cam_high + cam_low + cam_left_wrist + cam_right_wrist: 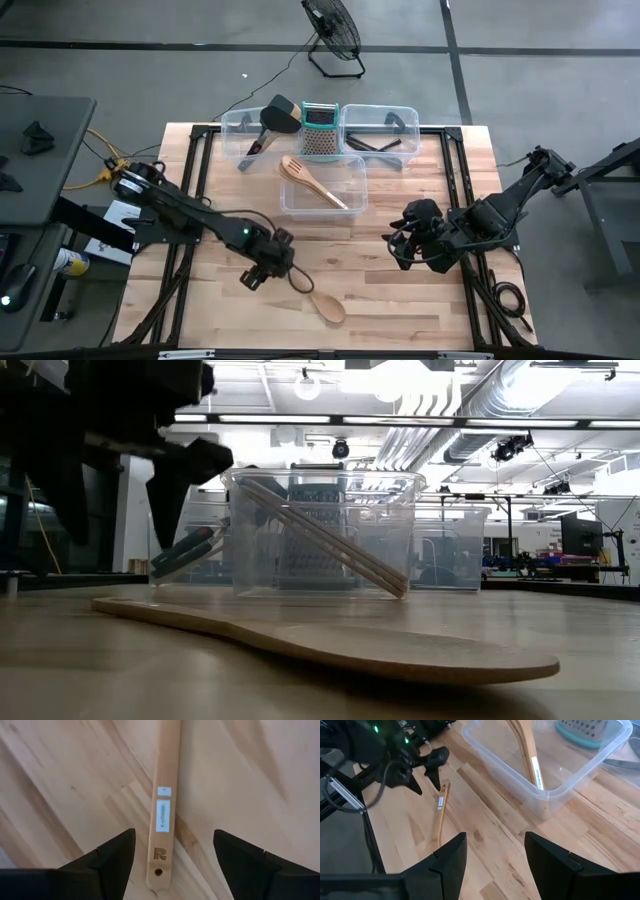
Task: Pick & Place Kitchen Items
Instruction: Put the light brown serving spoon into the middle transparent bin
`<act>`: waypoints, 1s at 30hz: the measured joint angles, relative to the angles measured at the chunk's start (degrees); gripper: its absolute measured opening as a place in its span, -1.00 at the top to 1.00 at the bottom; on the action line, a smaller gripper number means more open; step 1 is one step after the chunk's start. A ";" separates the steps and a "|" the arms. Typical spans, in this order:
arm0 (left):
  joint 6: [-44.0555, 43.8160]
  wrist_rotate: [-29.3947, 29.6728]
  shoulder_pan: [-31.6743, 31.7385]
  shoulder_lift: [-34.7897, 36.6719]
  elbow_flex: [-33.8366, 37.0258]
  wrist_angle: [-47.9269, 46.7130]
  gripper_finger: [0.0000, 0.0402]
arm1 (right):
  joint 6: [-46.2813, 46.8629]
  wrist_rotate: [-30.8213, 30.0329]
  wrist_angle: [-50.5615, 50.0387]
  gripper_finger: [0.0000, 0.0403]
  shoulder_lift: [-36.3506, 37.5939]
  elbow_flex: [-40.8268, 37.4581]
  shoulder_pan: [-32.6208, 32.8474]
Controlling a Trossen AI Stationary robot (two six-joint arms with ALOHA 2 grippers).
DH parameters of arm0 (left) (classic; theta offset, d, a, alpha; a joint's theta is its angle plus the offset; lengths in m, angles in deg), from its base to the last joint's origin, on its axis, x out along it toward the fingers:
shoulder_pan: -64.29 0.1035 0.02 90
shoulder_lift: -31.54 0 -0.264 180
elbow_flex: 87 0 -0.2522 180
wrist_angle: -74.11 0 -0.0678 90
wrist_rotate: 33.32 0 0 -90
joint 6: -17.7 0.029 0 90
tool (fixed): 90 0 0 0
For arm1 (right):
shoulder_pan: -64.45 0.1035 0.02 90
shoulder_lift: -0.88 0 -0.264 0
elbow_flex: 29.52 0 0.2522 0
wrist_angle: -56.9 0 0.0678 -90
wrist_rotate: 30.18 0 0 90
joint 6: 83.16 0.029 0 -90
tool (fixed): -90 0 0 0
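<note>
A light wooden spoon [322, 300] lies flat on the table, bowl toward the near edge and handle pointing at my left gripper [263, 272]. In the left wrist view the handle's holed end [159, 867] sits between the open fingers of my left gripper [174, 840], which stand on either side of it without touching. The low view shows those fingers [175, 485] hanging above the spoon [330, 645]. My right gripper [402, 242] waits open over the table's right half and touches nothing [495, 845]. More wooden utensils [318, 183] lean inside the front clear bin.
The front clear bin [352, 200] stands mid-table. Behind it are two more clear bins, the left one [232, 135] with a black turner [277, 115], the right one [405, 120] with black tools. A teal-topped grater [321, 130] stands between them. A fan is on the floor beyond the table.
</note>
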 joint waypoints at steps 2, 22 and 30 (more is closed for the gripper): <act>0.53 0.83 -0.46 -1.35 0.02 0.02 -0.29 | 0.10 0.10 0.02 0.05 0.00 -0.02 0.00; 4.65 3.90 -0.32 -10.21 -0.13 1.06 -0.28 | 0.17 0.38 2.61 0.05 0.02 0.00 0.01; 5.50 2.74 -0.32 -11.60 -0.17 0.75 -0.18 | 0.17 0.38 3.23 0.05 0.04 0.00 0.01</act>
